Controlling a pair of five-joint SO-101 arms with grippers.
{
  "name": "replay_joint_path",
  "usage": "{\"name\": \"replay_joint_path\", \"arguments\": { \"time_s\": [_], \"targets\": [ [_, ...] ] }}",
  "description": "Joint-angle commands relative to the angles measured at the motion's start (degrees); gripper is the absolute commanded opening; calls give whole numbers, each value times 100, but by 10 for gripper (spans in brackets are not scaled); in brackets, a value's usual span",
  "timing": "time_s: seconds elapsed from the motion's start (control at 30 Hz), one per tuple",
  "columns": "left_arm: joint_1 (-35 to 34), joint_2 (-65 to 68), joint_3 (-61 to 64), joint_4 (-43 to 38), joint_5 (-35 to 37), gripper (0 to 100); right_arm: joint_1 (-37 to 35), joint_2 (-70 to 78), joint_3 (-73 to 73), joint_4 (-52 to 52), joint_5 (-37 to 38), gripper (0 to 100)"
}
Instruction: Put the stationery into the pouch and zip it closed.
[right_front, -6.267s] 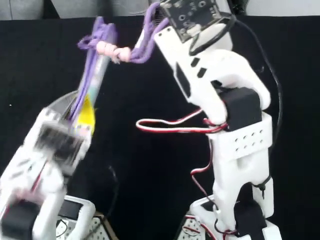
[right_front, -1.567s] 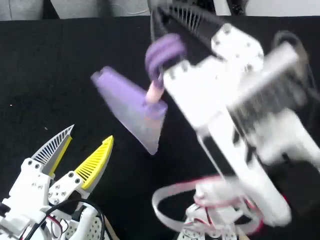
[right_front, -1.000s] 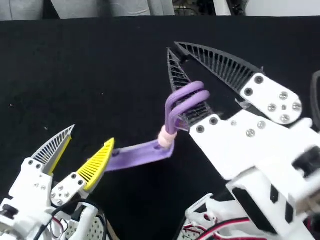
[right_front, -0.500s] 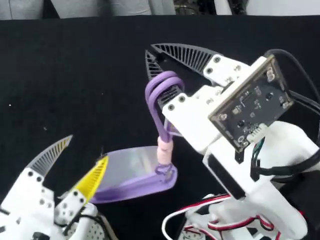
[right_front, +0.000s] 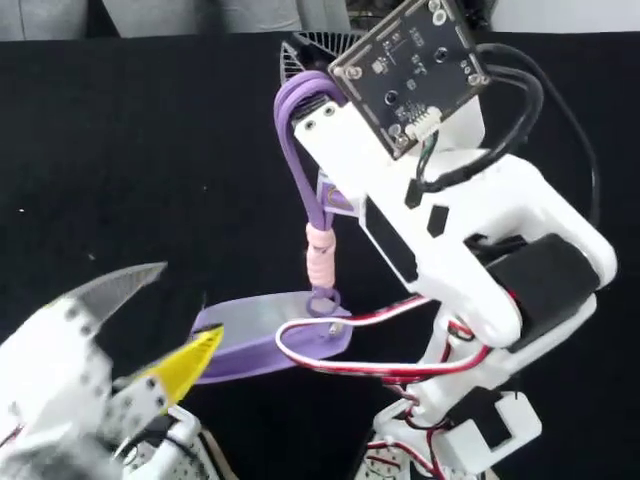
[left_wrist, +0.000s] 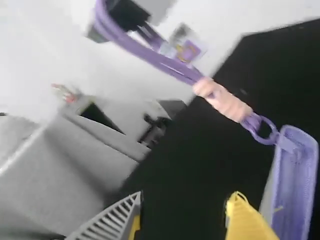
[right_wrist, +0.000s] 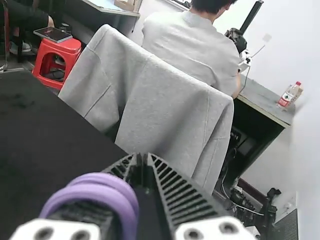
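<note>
While right gripper (right_wrist: 142, 160) clenches pouch strap (right_wrist: 92, 192), left gripper (right_front: 188, 300) gapes beside pouch (right_front: 255, 330).

High camera overhead; wrist cameras close, sharing purple strap (right_wrist: 95, 192)

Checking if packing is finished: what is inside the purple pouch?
The pouch hangs in the air from its strap, which the right gripper holds. The pouch's clear panel shows only faintly beside its purple wall: no stationery can be made out, nor whether the zip is shut.
</note>
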Motion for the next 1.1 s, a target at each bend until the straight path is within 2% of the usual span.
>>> {"name": "replay_joint_path", "arguments": {
  "time_s": [0.0, 0.17, 0.27, 0.37, 0.53, 0.63, 0.73, 0.9, 1.07],
  "targets": [
    [462, 800, 664, 35, -246, 267, 97, 22, 22, -229, 53, 11],
    [1508, 993, 1543, 35, -202, 267, 334, 31, 31, -422, 53, 11],
    [2211, 993, 1437, 35, 369, 267, 554, 40, 57, -492, 53, 11],
    [2571, 1046, 602, -35, 1090, 267, 703, 40, 224, -492, 53, 11],
    [2624, 1073, -1411, -97, 2303, 267, 721, 198, 664, -1073, 44, 11],
    [2624, 1073, -1789, -53, 2629, 267, 677, 400, 866, -1556, 18, 11],
    [2633, 1011, -1270, -35, 2637, 267, 422, 585, 892, -1670, 44, 11],
    [2712, 1002, 303, -185, 2637, 270, 88, 716, 866, -1723, 53, 11],
    [3477, 844, 2044, -1073, 2646, 269, -53, 734, 901, -1899, 53, 12]
  ]
}}
